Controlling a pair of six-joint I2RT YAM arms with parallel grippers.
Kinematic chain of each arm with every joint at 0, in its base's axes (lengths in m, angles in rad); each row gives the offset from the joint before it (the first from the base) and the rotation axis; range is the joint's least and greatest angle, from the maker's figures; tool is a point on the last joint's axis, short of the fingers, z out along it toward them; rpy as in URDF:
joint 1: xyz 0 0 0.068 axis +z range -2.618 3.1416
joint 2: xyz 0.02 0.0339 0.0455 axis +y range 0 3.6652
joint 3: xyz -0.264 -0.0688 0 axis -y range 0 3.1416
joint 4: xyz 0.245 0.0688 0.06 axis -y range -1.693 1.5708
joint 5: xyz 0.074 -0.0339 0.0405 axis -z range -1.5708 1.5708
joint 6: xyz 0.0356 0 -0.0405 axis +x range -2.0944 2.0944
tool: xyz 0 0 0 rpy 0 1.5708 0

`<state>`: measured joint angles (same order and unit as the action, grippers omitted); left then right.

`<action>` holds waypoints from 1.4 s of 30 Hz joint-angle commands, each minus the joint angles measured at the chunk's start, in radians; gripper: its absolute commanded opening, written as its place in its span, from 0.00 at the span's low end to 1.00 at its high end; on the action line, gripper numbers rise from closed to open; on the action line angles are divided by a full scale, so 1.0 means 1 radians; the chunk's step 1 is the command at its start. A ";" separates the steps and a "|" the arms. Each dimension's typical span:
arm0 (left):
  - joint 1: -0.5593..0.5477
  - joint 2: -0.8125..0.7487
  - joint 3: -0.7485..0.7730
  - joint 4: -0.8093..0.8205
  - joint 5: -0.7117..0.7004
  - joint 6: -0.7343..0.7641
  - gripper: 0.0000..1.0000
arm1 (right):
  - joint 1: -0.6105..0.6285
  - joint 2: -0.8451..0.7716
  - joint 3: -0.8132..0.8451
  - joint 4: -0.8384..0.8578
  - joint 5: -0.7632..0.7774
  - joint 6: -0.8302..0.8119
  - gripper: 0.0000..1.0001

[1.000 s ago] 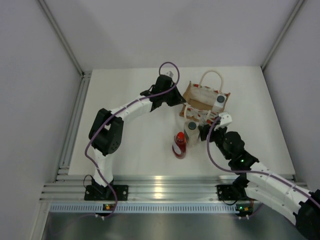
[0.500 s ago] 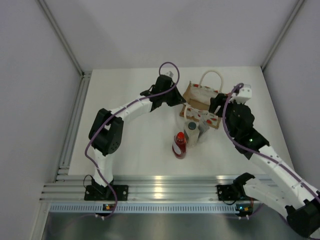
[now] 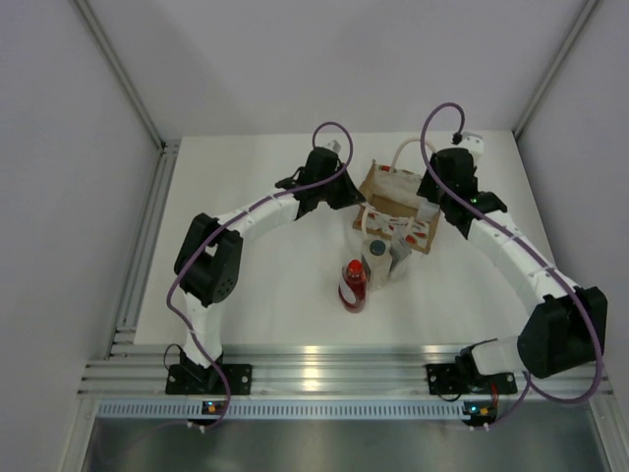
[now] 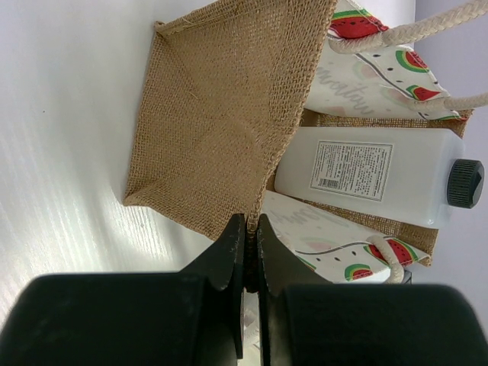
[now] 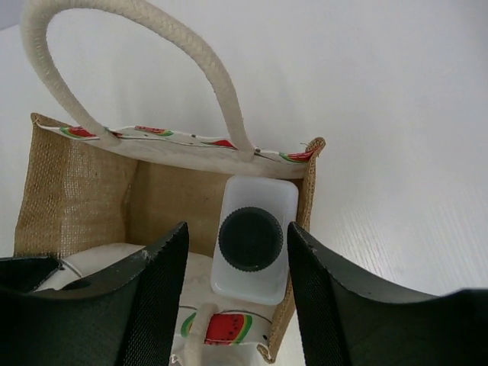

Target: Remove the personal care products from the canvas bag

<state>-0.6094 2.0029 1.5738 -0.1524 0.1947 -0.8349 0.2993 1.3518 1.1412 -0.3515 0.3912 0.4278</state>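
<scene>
Left jaws clamp the bag [image 4: 221, 137]'s burlap edge. Right jaws gape astride the white bottle [image 4: 366, 171]'s dark cap [image 5: 250, 239] inside the bag. Bottle label unreadably small; watermelon slices printed on the bag.

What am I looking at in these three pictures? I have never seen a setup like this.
Two robot arms are bolted at the near edge of a white table. One picture comes from a camera overhead; the other two come from a camera on each wrist. The left tool is shut, pinching the wall of the canvas bag. The right tool is open above the dark cap of a whitish bottle inside the bag. Outside the bag, on the table, stand a red bottle, a second whitish bottle and a slim grey container.
</scene>
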 commanded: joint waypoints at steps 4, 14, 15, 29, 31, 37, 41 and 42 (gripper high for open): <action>0.011 -0.052 0.022 0.020 0.009 0.019 0.00 | -0.026 0.081 0.088 -0.063 -0.025 0.026 0.51; 0.013 -0.053 0.019 0.022 0.012 0.023 0.00 | -0.035 0.145 0.086 -0.061 0.015 0.025 0.52; 0.013 -0.055 0.020 0.022 0.012 0.022 0.00 | -0.035 0.150 0.091 -0.061 0.012 0.025 0.53; 0.017 -0.055 0.017 0.022 0.017 0.025 0.00 | -0.058 0.250 0.130 -0.061 0.020 0.000 0.55; 0.019 -0.053 0.017 0.022 0.018 0.025 0.00 | -0.063 0.267 0.132 -0.061 0.021 -0.004 0.55; 0.019 -0.047 0.018 0.022 0.022 0.023 0.00 | -0.062 0.314 0.127 -0.061 0.006 0.000 0.56; 0.019 -0.047 0.023 0.024 0.023 0.022 0.00 | -0.063 0.349 0.132 -0.058 0.005 -0.006 0.55; 0.019 -0.046 0.022 0.024 0.023 0.022 0.00 | -0.062 0.352 0.134 -0.058 0.005 -0.007 0.52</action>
<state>-0.6037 2.0029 1.5738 -0.1524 0.2123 -0.8169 0.2565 1.6585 1.2545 -0.3836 0.3985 0.4267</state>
